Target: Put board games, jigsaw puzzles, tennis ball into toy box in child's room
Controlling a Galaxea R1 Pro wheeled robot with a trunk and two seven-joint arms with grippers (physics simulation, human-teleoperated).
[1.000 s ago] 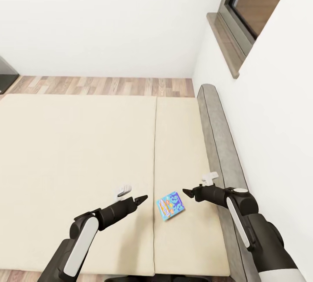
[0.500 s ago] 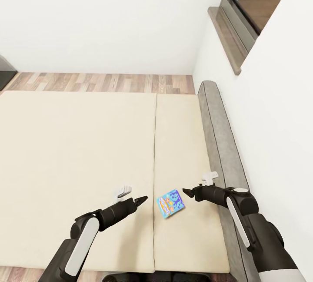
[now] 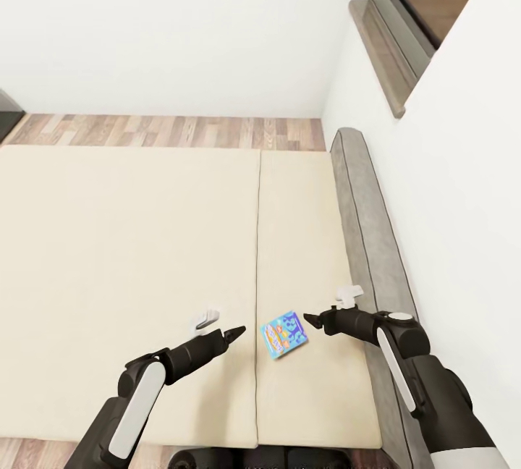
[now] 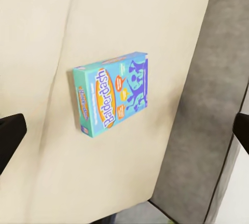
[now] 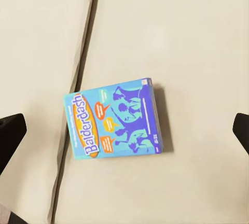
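Head view: flat glossy board game (image 3: 284,336)

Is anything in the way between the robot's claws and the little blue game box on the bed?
No. The blue game box lies flat on the mattress between the left gripper and right gripper, with open space around it.

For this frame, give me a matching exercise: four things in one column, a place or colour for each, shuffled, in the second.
Things:
1. blue board game
2. headboard
3. left gripper
4. right gripper

Descriptions:
A. grey strip along the bed's wall side
B. over the mattress, on the box's headboard side
C. flat on the mattress, just headboard-side of the seam
D. over the mattress, across the seam from the box

Pairs: 1-C, 2-A, 3-D, 4-B
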